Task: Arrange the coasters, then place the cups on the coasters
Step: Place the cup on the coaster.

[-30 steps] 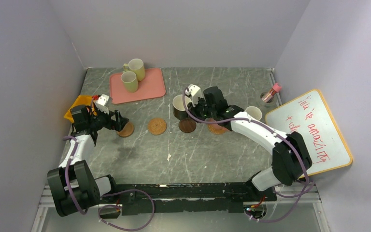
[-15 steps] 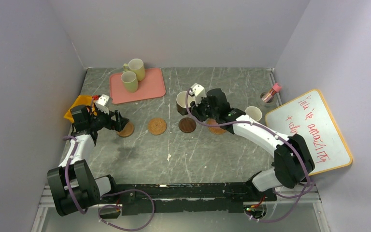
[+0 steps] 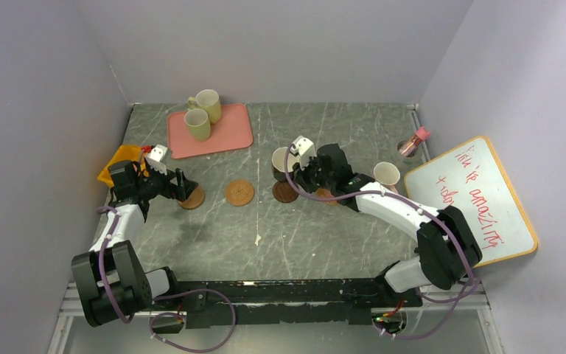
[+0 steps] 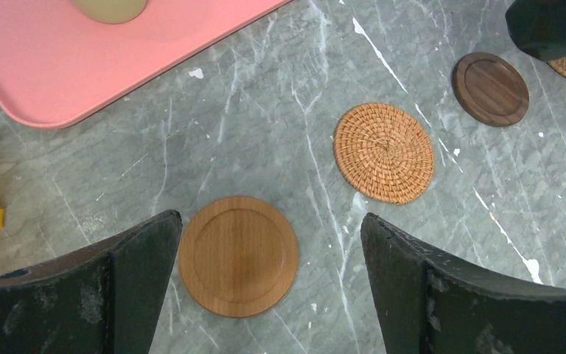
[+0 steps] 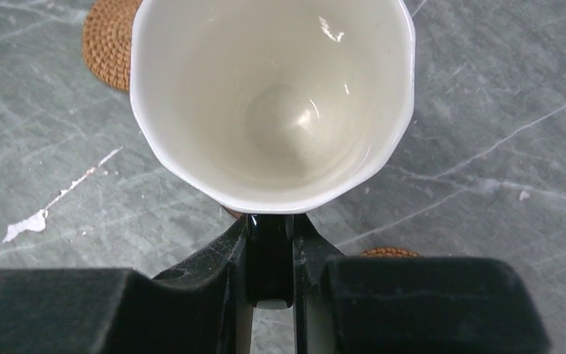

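Coasters are lying in a loose row across the middle of the grey marbled table (image 3: pixel 214 243). From left to right they are a smooth tan wooden coaster (image 4: pixel 238 256), a woven orange-brown rattan coaster (image 4: pixel 384 152), a dark brown wooden coaster (image 4: pixel 490 88) and a second woven coaster (image 3: pixel 329 196), which is partly hidden under the right arm.

The left gripper (image 4: pixel 269 225) is hanging over the smooth tan wooden coaster with its jaws spread wide. One finger is standing on each side of the disc and neither is closing on it. The fingers are not touching the table.

The right gripper (image 5: pixel 269 236) is pinching the handle of the black ceramic mug with a pale inside (image 3: pixel 281 161), its jaws drawn narrow around it. The mug is sitting upright in the grip, mouth up. In the top view it is appearing just behind the dark brown wooden coaster. In the right wrist view a woven disc is showing past its rim. Whether the mug is resting on anything cannot be told.

Two pale yellow-green mugs (image 3: pixel 207 105) are standing close together near the middle of the flat pink rectangular tray (image 3: pixel 232 133). Another handled mug with a pale inside (image 3: pixel 386 174) is standing on the table behind the right arm, near a whiteboard with red writing (image 3: pixel 479 199).
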`<state>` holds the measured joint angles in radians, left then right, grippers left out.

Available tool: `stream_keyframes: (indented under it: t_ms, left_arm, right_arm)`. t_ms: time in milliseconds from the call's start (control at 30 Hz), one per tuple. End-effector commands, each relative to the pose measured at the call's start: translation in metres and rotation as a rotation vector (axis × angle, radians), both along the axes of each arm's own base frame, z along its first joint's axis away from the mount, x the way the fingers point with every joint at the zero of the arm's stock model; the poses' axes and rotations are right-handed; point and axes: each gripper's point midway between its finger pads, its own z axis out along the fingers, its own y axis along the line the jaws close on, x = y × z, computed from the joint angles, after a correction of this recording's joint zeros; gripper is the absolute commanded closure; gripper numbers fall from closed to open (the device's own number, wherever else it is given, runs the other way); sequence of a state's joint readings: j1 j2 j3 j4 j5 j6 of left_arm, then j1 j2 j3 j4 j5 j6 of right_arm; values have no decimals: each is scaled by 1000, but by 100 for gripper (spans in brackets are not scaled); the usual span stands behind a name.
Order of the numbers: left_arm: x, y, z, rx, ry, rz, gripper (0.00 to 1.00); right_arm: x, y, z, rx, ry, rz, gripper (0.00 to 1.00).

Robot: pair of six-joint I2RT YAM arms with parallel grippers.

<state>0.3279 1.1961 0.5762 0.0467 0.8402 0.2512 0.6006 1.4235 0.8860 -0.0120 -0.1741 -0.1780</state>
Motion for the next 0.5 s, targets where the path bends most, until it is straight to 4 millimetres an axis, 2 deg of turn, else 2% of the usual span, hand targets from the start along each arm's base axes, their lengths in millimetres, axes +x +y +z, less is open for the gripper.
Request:
stream_keyframes:
  t_ms: [0, 233, 467]
  left_arm:
    - [2, 0, 3, 14, -30, -33, 4]
    - [0, -1, 6, 24, -49, -33, 4]
    - [1, -2, 4, 16, -37, -39, 4]
  right_arm:
    - [17, 9, 50, 117, -200, 14, 100]
    - [23, 1, 22, 95, -102, 30, 100]
    - [22, -2, 18, 88, -69, 56, 100]
